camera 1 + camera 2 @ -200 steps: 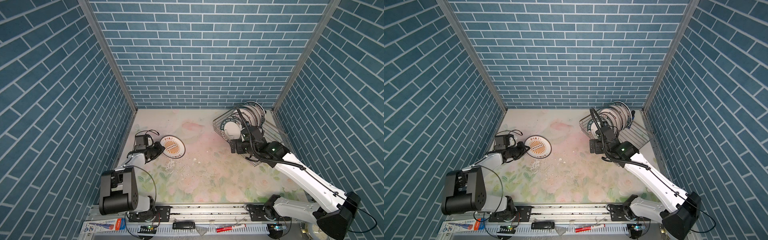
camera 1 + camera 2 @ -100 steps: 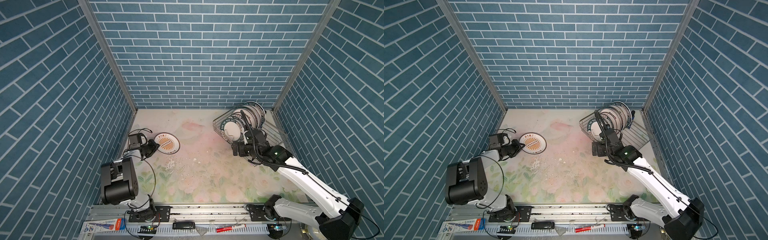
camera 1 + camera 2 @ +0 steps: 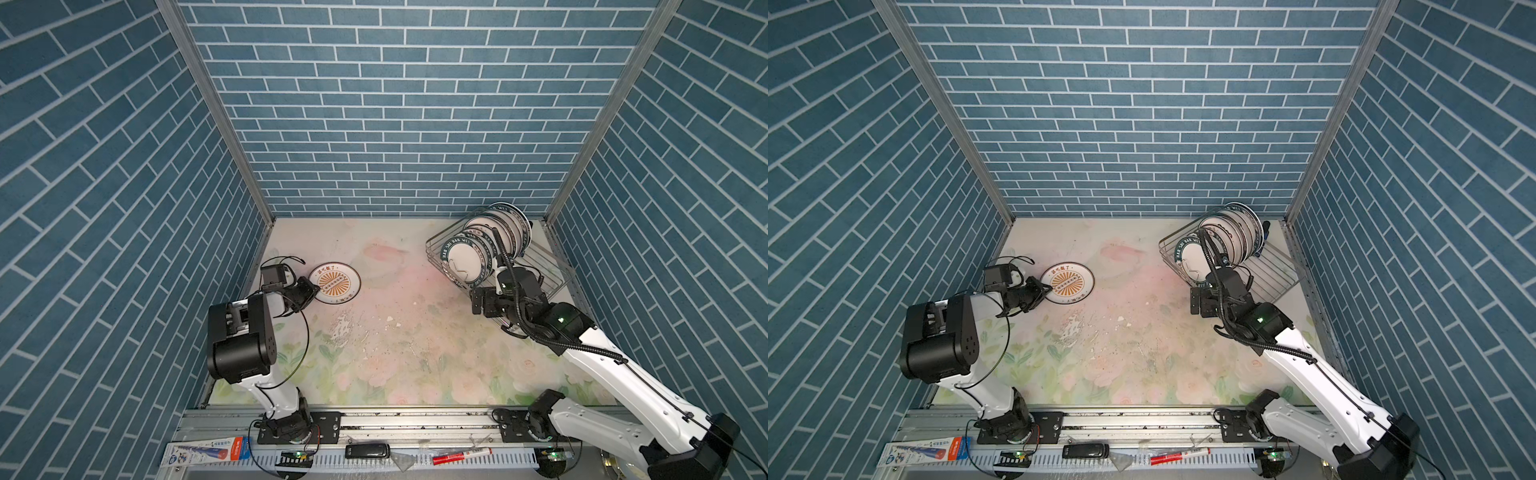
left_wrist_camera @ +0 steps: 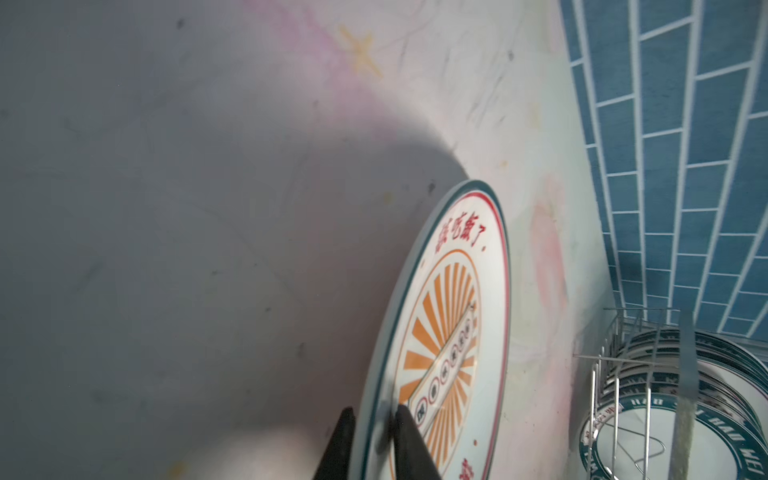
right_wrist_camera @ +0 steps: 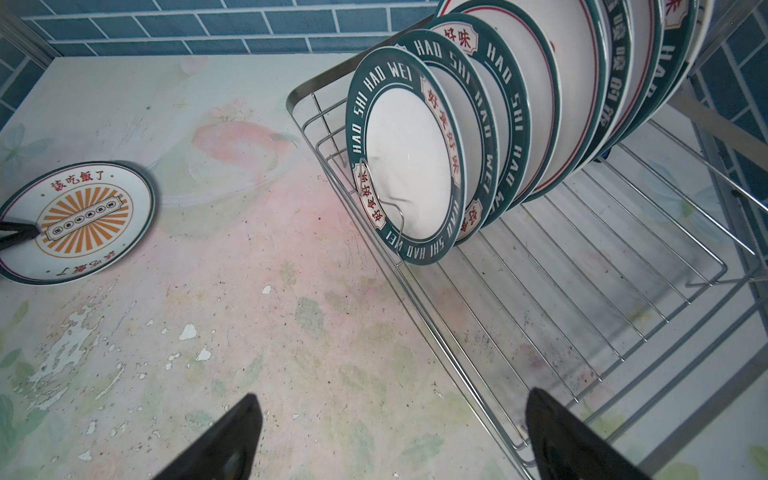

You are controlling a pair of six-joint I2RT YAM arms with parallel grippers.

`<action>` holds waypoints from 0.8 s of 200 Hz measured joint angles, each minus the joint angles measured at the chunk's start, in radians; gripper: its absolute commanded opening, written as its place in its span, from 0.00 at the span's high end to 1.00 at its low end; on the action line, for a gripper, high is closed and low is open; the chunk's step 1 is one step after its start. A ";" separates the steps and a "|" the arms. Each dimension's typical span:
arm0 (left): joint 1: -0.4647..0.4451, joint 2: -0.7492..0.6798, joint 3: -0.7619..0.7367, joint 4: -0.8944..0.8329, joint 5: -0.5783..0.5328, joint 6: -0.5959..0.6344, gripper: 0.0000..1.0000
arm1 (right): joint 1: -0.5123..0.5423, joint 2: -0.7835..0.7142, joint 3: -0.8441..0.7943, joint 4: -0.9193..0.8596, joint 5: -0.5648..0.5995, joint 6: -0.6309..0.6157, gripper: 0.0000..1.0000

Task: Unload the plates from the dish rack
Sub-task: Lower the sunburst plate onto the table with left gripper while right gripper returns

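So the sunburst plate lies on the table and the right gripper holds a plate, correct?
No. The right gripper is open and holds nothing, as the right wrist view shows; the sunburst plate does lie on the table.

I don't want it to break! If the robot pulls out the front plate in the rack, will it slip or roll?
The front plate looks glossy and stiff, so it may slip in a pinch and would probably chip if dropped. It stands on edge in the dish rack. Being round, it could roll once freed.

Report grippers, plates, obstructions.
Left gripper astride rim of round orange-sunburst white plate, grip unclear. Right gripper open, empty, before silver wire dish rack. Teal-banded plates standing inside; path clear.
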 measured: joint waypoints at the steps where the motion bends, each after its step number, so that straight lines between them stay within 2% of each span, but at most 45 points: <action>1: 0.000 0.002 0.000 -0.002 -0.001 0.001 0.77 | 0.000 0.000 -0.001 0.000 0.001 0.000 0.01; 30: 0.001 0.018 0.010 -0.015 -0.018 0.004 0.75 | -0.002 0.021 -0.007 0.000 0.023 0.000 0.01; 60: 0.001 0.023 0.028 -0.019 -0.035 0.011 0.65 | -0.002 0.037 -0.021 0.006 0.026 0.000 0.01; 106: 0.001 0.023 0.053 -0.036 -0.050 0.027 0.47 | -0.005 0.057 -0.038 0.006 0.063 0.000 0.01; 123: 0.001 0.023 0.065 -0.051 -0.063 0.034 0.43 | -0.006 0.060 -0.038 0.006 0.079 0.000 0.01; 140: 0.001 0.023 0.074 -0.061 -0.072 0.035 0.32 | -0.008 0.059 -0.043 0.008 0.102 0.000 0.01; 160: 0.000 0.022 0.085 -0.066 -0.088 0.042 0.28 | -0.011 0.055 -0.059 0.013 0.134 0.001 0.01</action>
